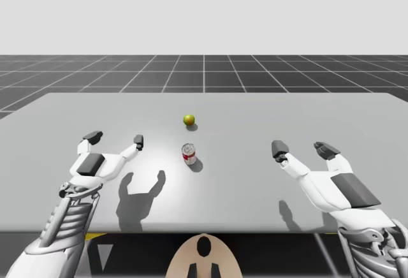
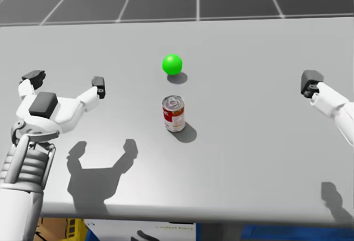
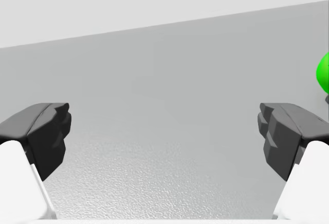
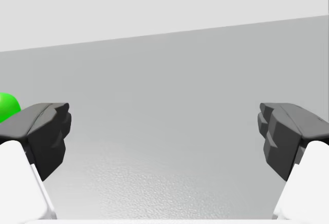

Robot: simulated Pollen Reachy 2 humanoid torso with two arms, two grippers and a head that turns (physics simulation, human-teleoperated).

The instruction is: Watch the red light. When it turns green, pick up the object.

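Two pairs of dark-tipped fingers hover above the flat grey surface, and both are spread wide with nothing held or touched. My left fingers stand far apart over the left part of the surface. In the left wrist view bare grey surface lies between them, and the small round bright green light sits ahead of them and off to one side. My right fingers are opened just as wide over the right part. In the right wrist view they too frame bare surface, with the green light ahead and off to the other side. The red-and-white cylindrical can stands upright near the middle of the surface, between the two arms and somewhat nearer my left fingers than my right fingers — neither touches it. The green light rests just beyond the can, apart from it. Bare surface lies on every side of the can. The near edge runs under both wrists, and the far edge lies well beyond the light, with the dark gridded floor behind it. The left arm's shadow falls on the surface near the front edge.
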